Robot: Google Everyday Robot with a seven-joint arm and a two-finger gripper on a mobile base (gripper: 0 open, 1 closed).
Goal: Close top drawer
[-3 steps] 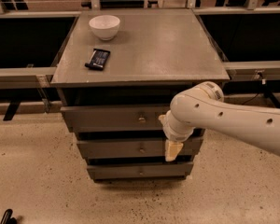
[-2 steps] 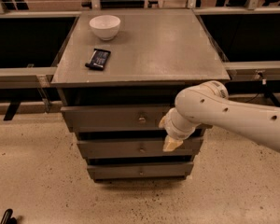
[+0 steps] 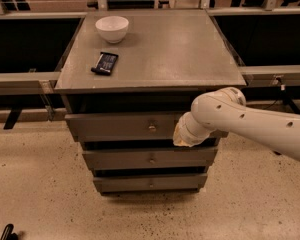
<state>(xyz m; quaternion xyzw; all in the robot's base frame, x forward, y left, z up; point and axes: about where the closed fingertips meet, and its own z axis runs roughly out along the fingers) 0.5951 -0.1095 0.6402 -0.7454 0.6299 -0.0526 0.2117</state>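
The top drawer point(image 3: 120, 126) is a wide dull-grey front with a small round knob point(image 3: 152, 128). It stands out a little from the cabinet, with a dark gap above it under the tabletop. My gripper point(image 3: 182, 135), at the end of the white arm point(image 3: 250, 121), rests against the right part of the top drawer's front, to the right of the knob. Its pale tip covers the drawer's lower edge there.
Two shorter grey drawer fronts sit below, the middle one point(image 3: 140, 159) and the bottom one point(image 3: 140, 183). A white bowl point(image 3: 112, 28) and a black bar point(image 3: 105, 63) lie on the grey cabinet top point(image 3: 180, 49). Dark low shelving with metal rails point(image 3: 20, 77) runs on both sides. The floor is speckled.
My gripper has moved in closer against the top drawer's front. The drawer looks about as far out as before.
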